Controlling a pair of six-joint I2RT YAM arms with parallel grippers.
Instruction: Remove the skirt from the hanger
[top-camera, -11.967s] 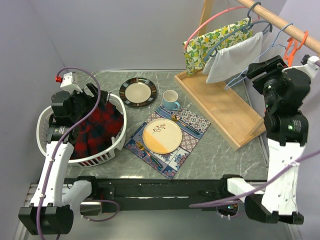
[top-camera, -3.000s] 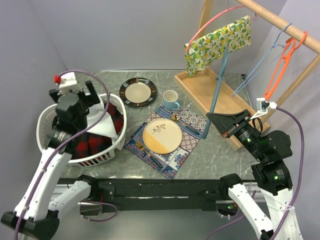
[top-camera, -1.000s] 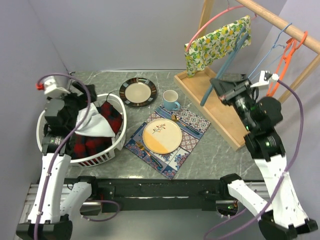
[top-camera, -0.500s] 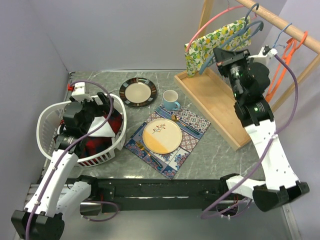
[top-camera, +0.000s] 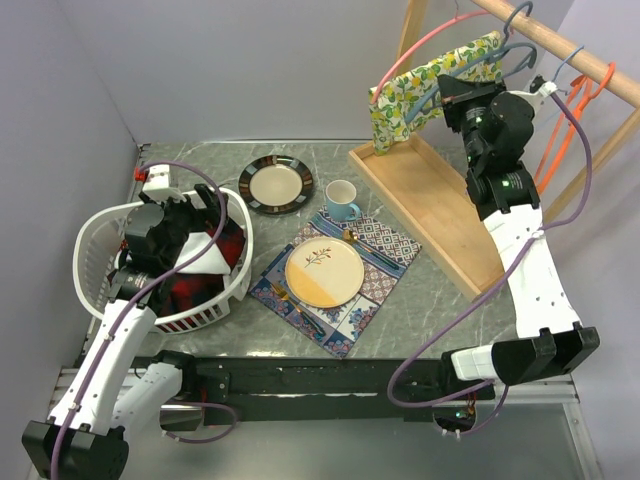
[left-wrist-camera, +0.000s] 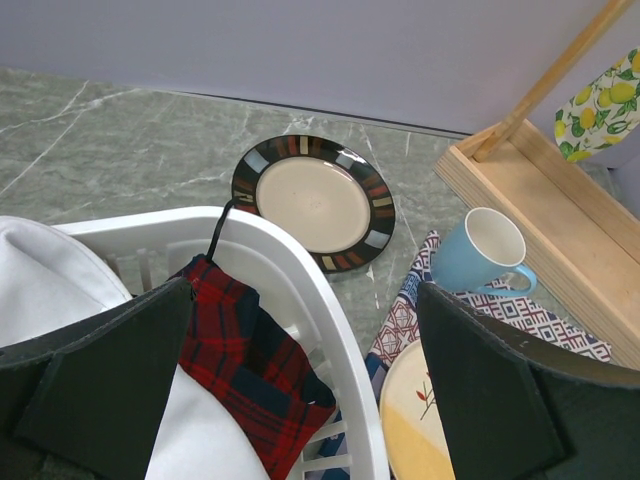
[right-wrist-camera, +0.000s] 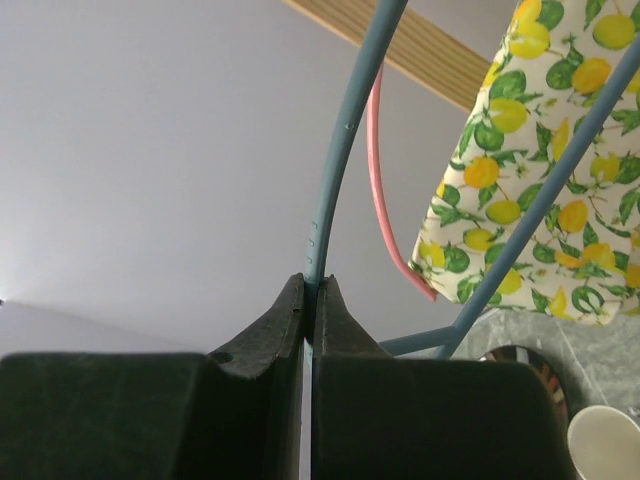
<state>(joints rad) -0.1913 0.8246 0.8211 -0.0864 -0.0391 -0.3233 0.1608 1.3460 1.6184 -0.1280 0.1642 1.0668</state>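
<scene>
The white skirt (top-camera: 203, 257) lies in the white laundry basket (top-camera: 100, 225) on top of a red plaid cloth (left-wrist-camera: 250, 365), free of any hanger. In the left wrist view the skirt (left-wrist-camera: 50, 290) fills the basket's left side. Just above the basket's right rim, my left gripper (top-camera: 200, 212) (left-wrist-camera: 305, 300) hangs open and holds nothing. My right gripper (top-camera: 452, 92) (right-wrist-camera: 310, 285) is raised high and shut on the bare blue-grey hanger (top-camera: 497, 52) (right-wrist-camera: 345, 120). The hanger's hook reaches the wooden rod (top-camera: 560, 45).
A lemon-print cloth (top-camera: 420, 85) hangs on a pink hanger beside the blue one; orange and light-blue hangers (top-camera: 565, 110) hang further right. The rack's wooden base (top-camera: 440, 210), a dark-rimmed plate (top-camera: 275, 185), blue mug (top-camera: 342, 198) and a cream plate (top-camera: 325, 272) on a patterned mat lie below.
My right gripper has carried the bare hanger from above the rack's base to the rod. The left arm swung right over the basket, then held still, open.
</scene>
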